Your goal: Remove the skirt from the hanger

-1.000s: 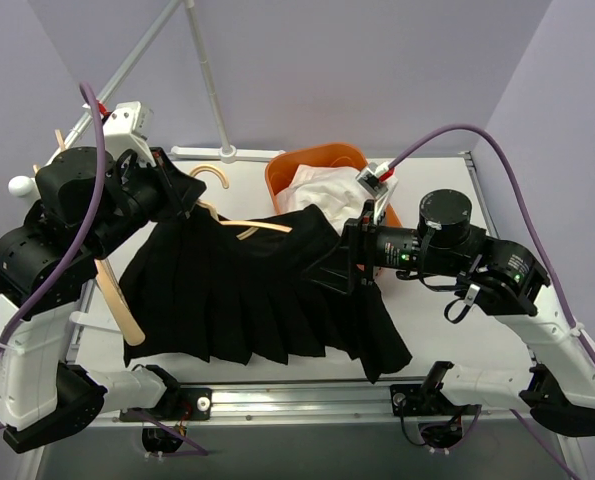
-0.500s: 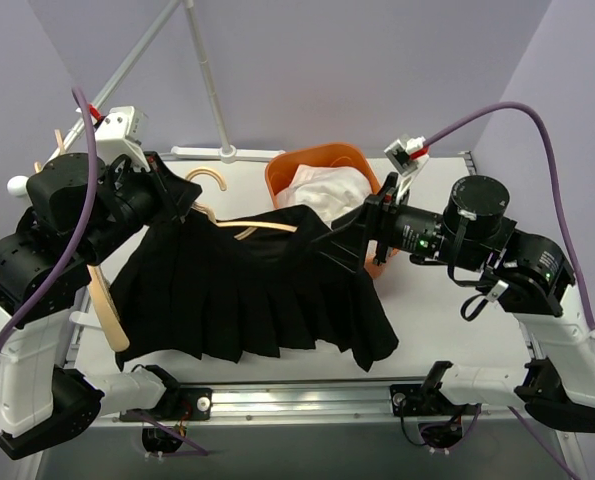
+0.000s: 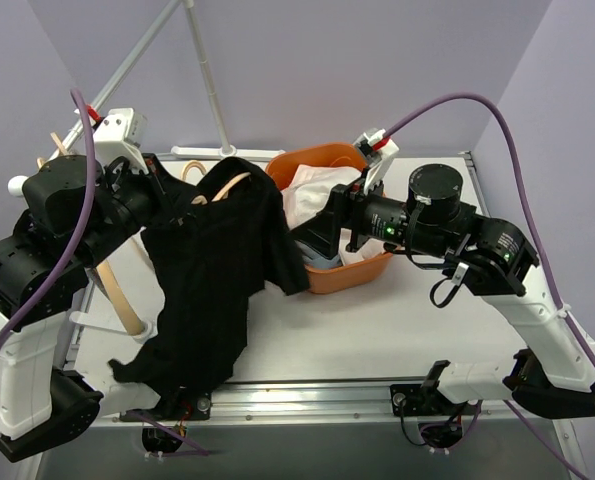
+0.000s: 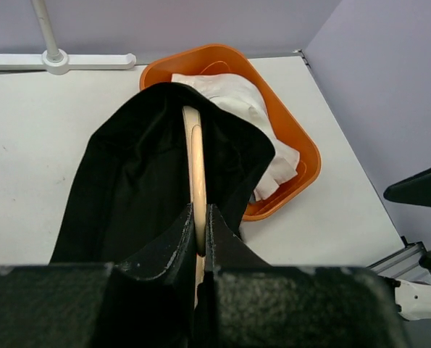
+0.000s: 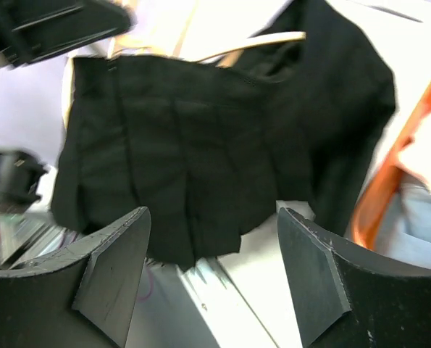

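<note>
Lavender walls are closing in the white table [image 3: 427, 330] that we are working over, and a white rack pole [image 3: 205, 75] is rising from its far edge. We are clamping our left gripper [image 4: 201, 219] tight on the pale wooden hanger [image 4: 194, 156], with the two fingers pressing its thin bar from either side, and we are holding it up over the left half of the table. The black pleated skirt [image 3: 212, 270] is hanging from that hanger, draping down both sides of the bar. Its bunched top is sitting just beside the orange basket [image 3: 337, 278], and its lower end is trailing toward the near left edge of the table, close to the left arm's base. Our right gripper [image 5: 212, 217] is standing wide apart and gripping nothing. It is hovering over the near left part of the basket and pointing toward the skirt, apart from the cloth. White clothes [image 3: 317, 188] are lying heaped inside the basket. Through the right wrist view we are looking between the spread fingers at the skirt's pleats, though that picture is coming through somewhat blurred.
</note>
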